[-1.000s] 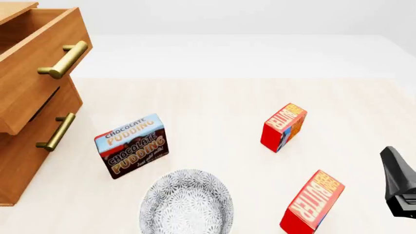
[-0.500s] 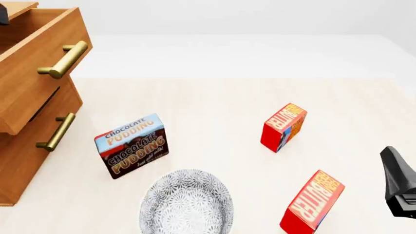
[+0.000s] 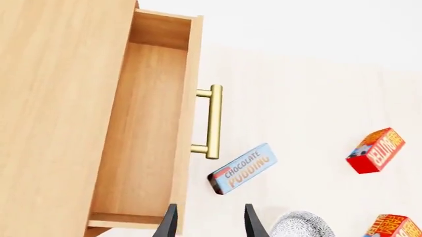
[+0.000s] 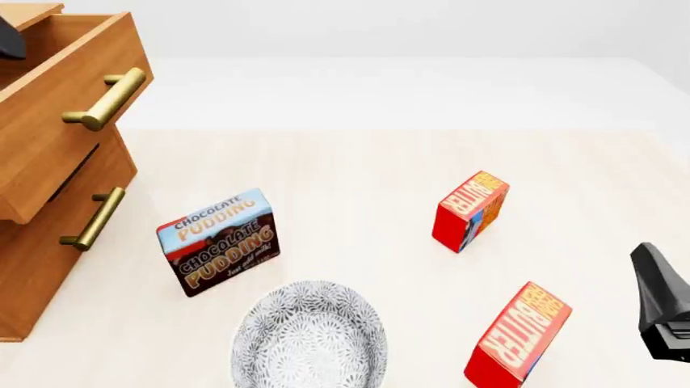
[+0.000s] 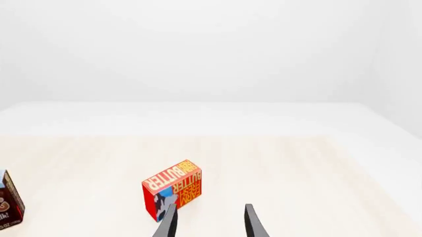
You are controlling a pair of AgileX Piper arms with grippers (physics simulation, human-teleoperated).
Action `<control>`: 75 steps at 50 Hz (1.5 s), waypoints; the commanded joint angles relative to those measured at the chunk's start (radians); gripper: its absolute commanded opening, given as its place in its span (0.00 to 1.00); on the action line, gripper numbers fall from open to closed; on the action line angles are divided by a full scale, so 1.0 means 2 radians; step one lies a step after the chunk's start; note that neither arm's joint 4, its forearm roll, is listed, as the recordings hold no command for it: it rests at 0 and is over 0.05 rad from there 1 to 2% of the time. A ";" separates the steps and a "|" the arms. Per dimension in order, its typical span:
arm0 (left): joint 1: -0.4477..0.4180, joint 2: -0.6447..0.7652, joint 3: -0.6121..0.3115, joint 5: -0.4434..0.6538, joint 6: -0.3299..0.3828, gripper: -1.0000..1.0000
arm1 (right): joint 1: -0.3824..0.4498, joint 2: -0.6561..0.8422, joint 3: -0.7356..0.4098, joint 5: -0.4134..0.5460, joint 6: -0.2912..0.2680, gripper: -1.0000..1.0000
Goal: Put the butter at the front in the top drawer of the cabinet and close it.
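Now pick the front butter (image 4: 518, 334), at 5 o'clock on the worktop (image 4: 356, 186): bring the right gripper (image 5: 207, 219), jaws apart, empty, straight over its narrow sides. Top drawer (image 4: 60, 97) is open; left gripper (image 3: 207, 222), also apart, hangs above it.

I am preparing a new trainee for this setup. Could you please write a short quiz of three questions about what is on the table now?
1. True or false: the top drawer of the cabinet is closed.
2. How many butter cartons stand on the table?
3. What lies nearest the patterned bowl? A) Chocolate Pudding box B) far butter carton C) right pincer

Key:
1. False; it is pulled out and nothing is seen inside it.
2. Two; the front butter carton is nearer the camera than the far one.
3. A
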 commanded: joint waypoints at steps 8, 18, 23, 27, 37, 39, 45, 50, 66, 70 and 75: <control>0.025 0.014 0.006 0.000 0.003 1.00 | 0.000 0.000 0.001 -0.001 0.000 1.00; 0.034 0.016 0.011 -0.002 0.005 1.00 | 0.000 0.000 0.001 -0.001 0.000 1.00; 0.054 0.019 0.016 -0.003 0.017 1.00 | 0.000 0.000 0.001 -0.001 0.000 1.00; 0.049 0.017 0.038 -0.014 0.009 1.00 | 0.000 0.000 0.001 -0.001 0.001 1.00; 0.049 0.016 0.054 -0.024 0.004 1.00 | 0.000 0.000 0.001 -0.001 0.001 1.00; 0.045 0.015 0.055 -0.025 0.000 1.00 | 0.000 0.000 0.001 -0.001 0.000 1.00; 0.034 0.015 0.066 -0.031 -0.009 1.00 | 0.000 0.000 0.001 -0.001 0.001 1.00; 0.033 0.021 0.067 -0.035 -0.006 1.00 | 0.000 0.000 0.001 -0.001 0.000 1.00; 0.017 0.043 0.068 -0.053 -0.010 1.00 | 0.000 0.000 0.001 -0.001 0.001 1.00; 0.010 0.049 0.078 -0.064 -0.012 1.00 | 0.000 0.000 0.001 -0.001 0.000 1.00; -0.006 0.061 0.086 -0.079 -0.021 1.00 | 0.000 0.000 0.001 -0.001 0.000 1.00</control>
